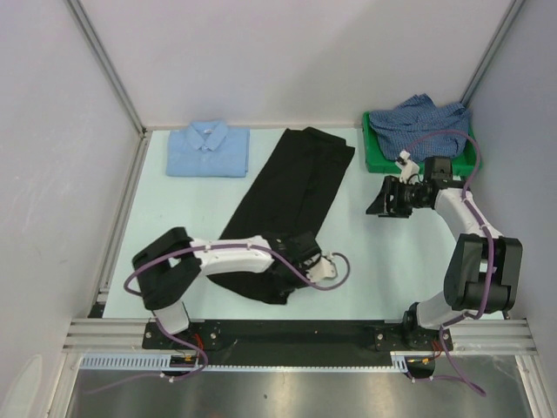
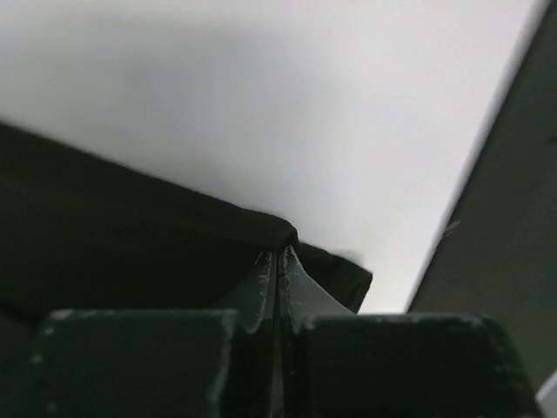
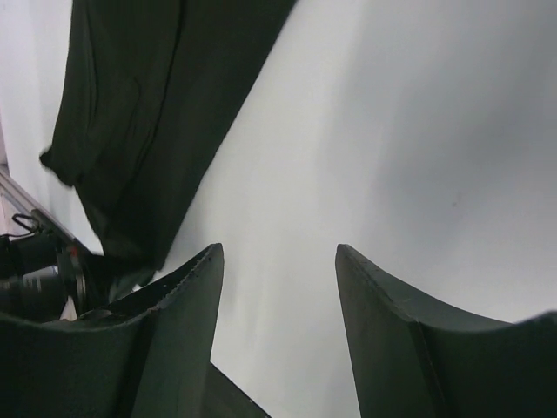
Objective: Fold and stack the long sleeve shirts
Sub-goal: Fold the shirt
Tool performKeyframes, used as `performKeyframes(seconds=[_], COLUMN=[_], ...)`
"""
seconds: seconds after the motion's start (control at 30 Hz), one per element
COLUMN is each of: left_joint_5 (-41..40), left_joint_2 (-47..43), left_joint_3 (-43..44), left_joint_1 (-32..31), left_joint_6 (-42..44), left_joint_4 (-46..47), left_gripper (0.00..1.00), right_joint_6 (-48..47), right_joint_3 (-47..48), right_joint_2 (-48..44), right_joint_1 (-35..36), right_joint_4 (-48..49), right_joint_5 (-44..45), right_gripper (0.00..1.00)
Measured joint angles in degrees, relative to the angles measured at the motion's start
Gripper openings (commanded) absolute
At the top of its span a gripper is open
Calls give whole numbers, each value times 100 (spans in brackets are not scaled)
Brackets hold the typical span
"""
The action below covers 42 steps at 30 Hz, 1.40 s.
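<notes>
Near the front of the worktop (image 1: 383,261), my left claw (image 2: 278,261) is pinched together on a fold of the black trousers (image 1: 300,183), a long folded strip running diagonally toward the back. My right claw (image 3: 278,252) hangs spread apart over bare worktop, to its right.

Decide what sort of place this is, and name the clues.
Probably a robotics lab work cell: two robot arms bolted at a table's edge, plain white panels enclosing it, black trousers laid out.
</notes>
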Motion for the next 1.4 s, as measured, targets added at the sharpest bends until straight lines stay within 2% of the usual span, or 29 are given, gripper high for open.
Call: performKeyframes(seconds=[0.07, 0.1, 0.13, 0.17, 0.27, 0.4, 0.5, 0.57, 0.63, 0.83, 0.97, 1.03, 1.17, 1.4], left_joint_5=[271, 409, 542, 629, 975, 1526, 1873, 1934, 1978, 2194, 2214, 2223, 2221, 2181], left_joint_2=[334, 525, 691, 791, 625, -435, -1539, -1976, -2124, -1878, -1884, -1932, -2055, -2070], left_joint_3=[411, 667, 922, 1115, 1303, 1058, 822, 769, 691, 243, 129, 50, -76, -118], left_joint_1=[-317, -426, -516, -566, -466, 315, 1517, 2343, 2955, 4236, 4669, 4752, 4878, 5060], left_joint_6=[-122, -190, -258, -280, -356, -367, -264, -153, -81, -144, -247, -295, -361, -398], left_joint_4=[7, 9, 24, 48, 157, 162, 111, 55, -68, -555, -660, -647, -658, -643], left_gripper=[35, 51, 60, 76, 84, 84, 82, 80, 80, 82, 83, 83, 83, 83], right_joint_6=[0, -2, -2, -2, 0, 63, 197, 326, 503, 1172, 1694, 1882, 2149, 1930], right_joint_3=[-74, -96, -103, -105, -105, -114, -125, -122, -98, 223, 332, 382, 540, 863], right_joint_2=[-4, -4, -4, -2, 42, 199, 385, 579, 857, 1934, 2282, 2371, 2625, 2736], right_joint_1=[-66, -72, -70, -70, -15, 264, 684, 957, 1204, 1558, 1665, 1714, 1823, 1751], right_joint_4=[-4, -4, -4, -2, 15, 173, 409, 643, 868, 1429, 1665, 1788, 2000, 1556], right_joint_5=[85, 120, 138, 175, 264, 426, 520, 562, 590, 621, 431, 382, 387, 673], right_gripper=[59, 58, 57, 57, 54, 50, 45, 44, 43, 40, 38, 33, 0, 0])
